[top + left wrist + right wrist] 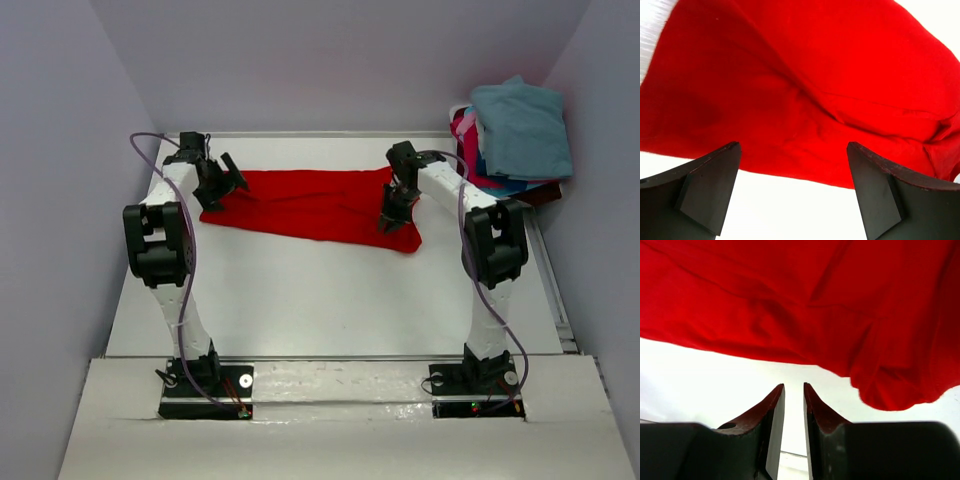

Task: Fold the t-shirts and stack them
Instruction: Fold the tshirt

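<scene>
A bright red t-shirt point(310, 205) lies spread and rumpled across the far part of the white table point(330, 300). My left gripper point(222, 185) hovers at its left end, wide open. In the left wrist view the red t-shirt point(805, 90) fills the frame beyond the left gripper point(794, 147), whose jaws hold nothing. My right gripper point(392, 215) sits over the shirt's right end. In the right wrist view the right gripper point(794, 386) shows only a narrow empty gap, just short of the red t-shirt's point(790, 295) near edge.
At the back right lies a pile of t-shirts: a teal-blue one point(520, 125) on top, pink point(462, 130) at its left, blue point(500, 183) and dark maroon point(540, 192) beneath. Grey walls close in the table on three sides.
</scene>
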